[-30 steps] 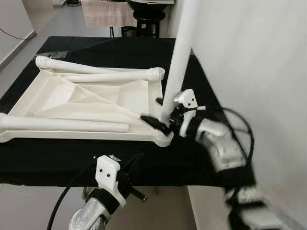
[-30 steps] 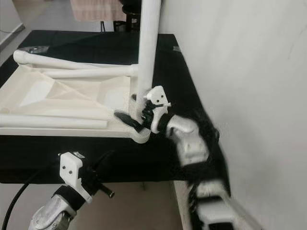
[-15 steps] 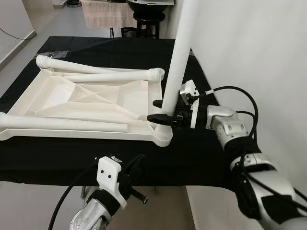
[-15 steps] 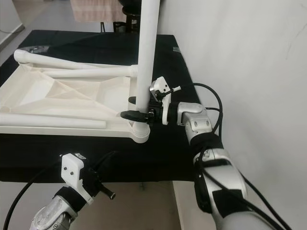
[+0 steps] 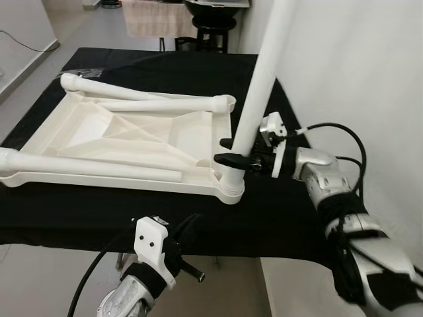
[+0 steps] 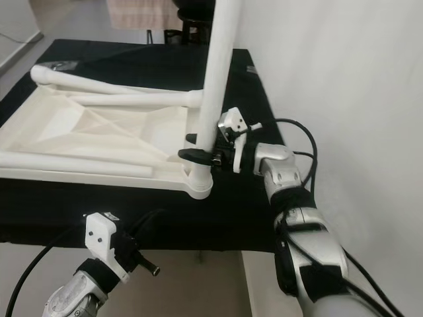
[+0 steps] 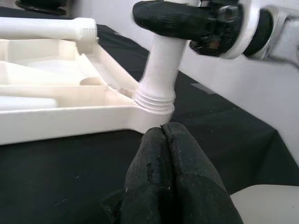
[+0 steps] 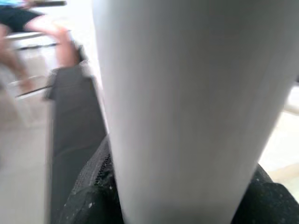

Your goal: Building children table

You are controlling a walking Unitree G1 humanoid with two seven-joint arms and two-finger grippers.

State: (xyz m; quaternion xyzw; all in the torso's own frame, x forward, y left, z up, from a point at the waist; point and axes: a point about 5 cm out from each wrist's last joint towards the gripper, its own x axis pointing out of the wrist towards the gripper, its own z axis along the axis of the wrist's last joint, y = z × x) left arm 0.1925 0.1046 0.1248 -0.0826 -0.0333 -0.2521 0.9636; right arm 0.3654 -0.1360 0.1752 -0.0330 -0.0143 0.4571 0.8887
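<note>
1. A white tabletop (image 5: 125,142) lies upside down on a counter (image 5: 79,211) covered in black cloth; its ribbed underside faces up, and its near right corner sits close to the counter's right edge, beside a white wall (image 5: 357,72).
2. One white leg (image 5: 261,86) stands upright in the socket (image 5: 229,188) at that near right corner, tilted slightly, its top running out of the eye views; the left wrist view shows ridged thread rings at its foot, just above the socket.
3. The right hand (image 5: 232,151) reaches in from the right, level with the counter; its black fingers (image 5: 231,159) sit on either side of the upright leg low down, clamped on it; in the right wrist view the leg (image 8: 187,107) stands hard against the camera, with black finger bases at its sides.
4. Three more legs lie on the tabletop: one along the far rim (image 5: 142,98), one just inside it (image 5: 155,105), one along the near rim (image 5: 92,168) with its left end past the tabletop's corner.
5. The left hand (image 5: 190,231) is held up at the counter's near edge, well apart from the tabletop; in the left wrist view its fingertips (image 7: 163,154) are pressed together with nothing between them, pointing toward the socket.
6. A dark stool (image 5: 211,30) stands beyond the counter's far edge.
</note>
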